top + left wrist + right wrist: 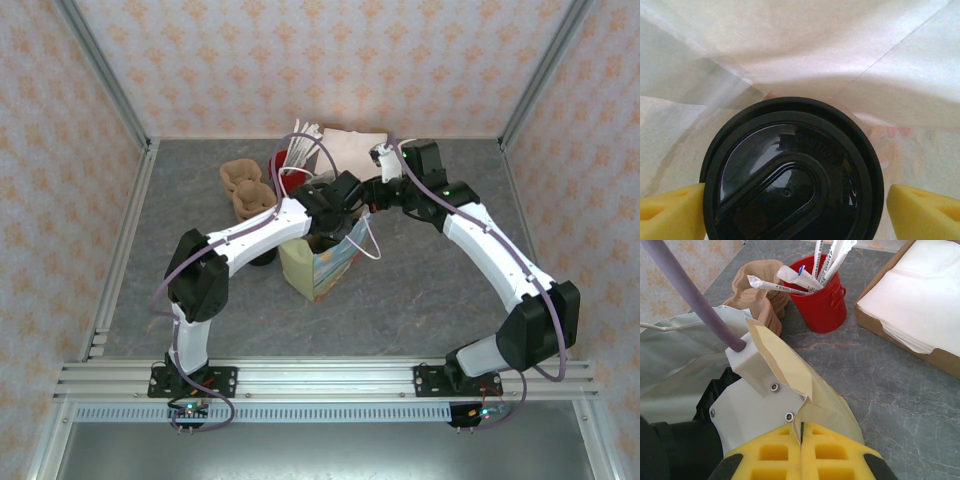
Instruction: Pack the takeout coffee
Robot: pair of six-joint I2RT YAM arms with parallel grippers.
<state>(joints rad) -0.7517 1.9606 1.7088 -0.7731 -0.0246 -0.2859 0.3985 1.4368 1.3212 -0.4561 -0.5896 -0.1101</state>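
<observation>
Top external: mounted high above and behind both arm bases, tilted down and forward, far enough back to take in the whole desk (430, 290) and the patterned walls (320, 60).

Left wrist: aimed straight down inside the paper bag (318, 265), very close on the takeout coffee (790, 175), with the left pincer (795, 210) at the bottom edge.

Right wrist: low and near, looking forward past the right pincer (801, 445) and the bag's rim toward the red straw bucket (822, 310) and cardboard tray (870, 320).

Shared with the top view: bag, bucket, tray.
</observation>
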